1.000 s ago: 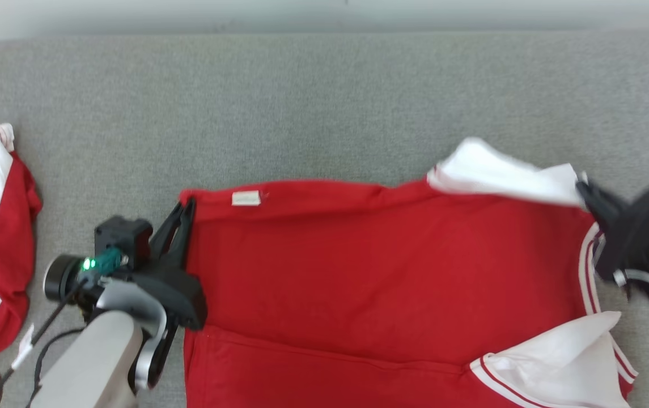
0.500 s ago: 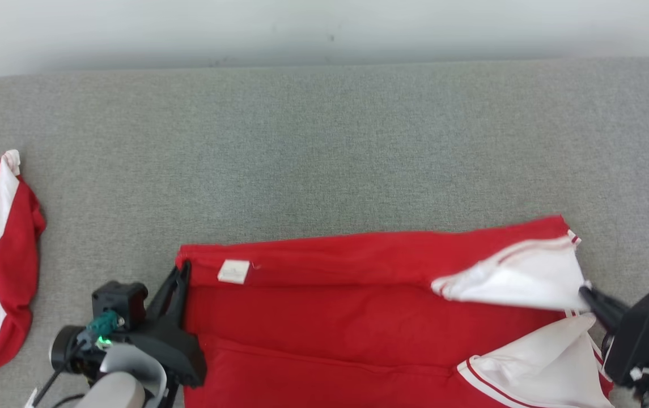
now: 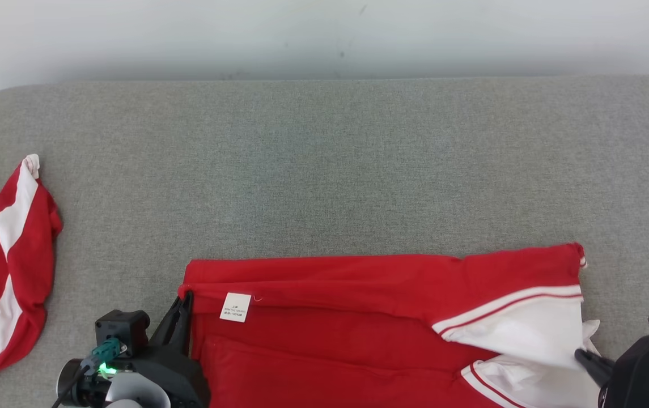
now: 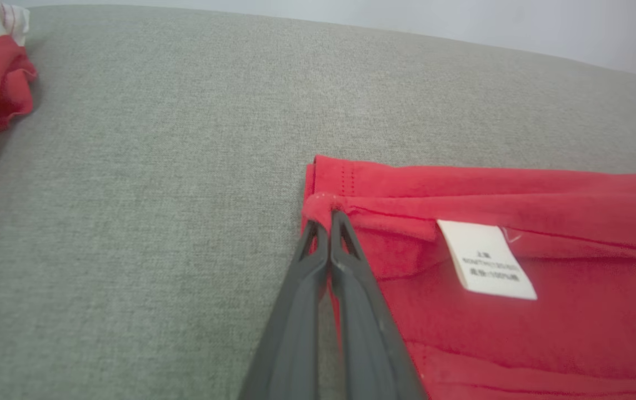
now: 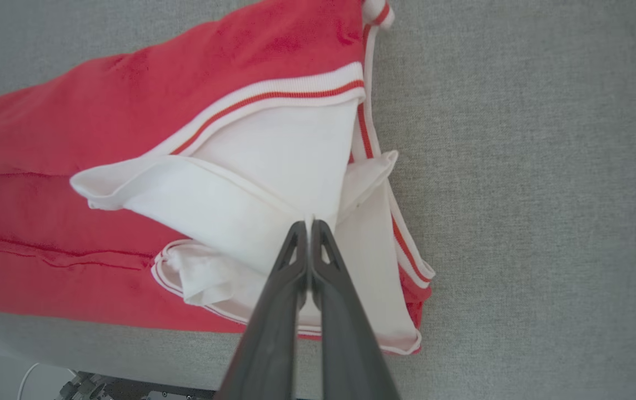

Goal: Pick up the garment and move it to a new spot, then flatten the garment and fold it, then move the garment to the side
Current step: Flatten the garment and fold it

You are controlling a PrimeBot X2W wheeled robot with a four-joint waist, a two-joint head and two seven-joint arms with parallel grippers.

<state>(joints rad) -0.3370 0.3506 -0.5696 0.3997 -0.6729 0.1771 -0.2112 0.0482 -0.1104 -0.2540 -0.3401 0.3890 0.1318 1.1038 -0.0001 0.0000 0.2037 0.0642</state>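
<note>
Red garment (image 3: 358, 334) with white, red-striped trim lies on grey fabric surface (image 3: 324, 170).

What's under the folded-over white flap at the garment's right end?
Beneath the white flap, another white piece of the garment, red-striped at its edge, pokes out. What else lies under it is covered.

"What did the left gripper (image 3: 185, 298) look like?"

"It had two long dark grey fingers (image 4: 294, 316), each with a small triangular cut-out near the tip, on a black housing. Beside it were a black boxy block (image 3: 122, 327), a teal connector (image 3: 107, 348), a lit green light (image 3: 106, 371), a thin black cable (image 3: 66, 395) and a pale grey shell (image 3: 126, 396)."

"And the right gripper (image 3: 580, 356)?"

"It had the same slim dark fingers with cut-outs. Its body (image 3: 641, 368) was blocky and black."
</note>
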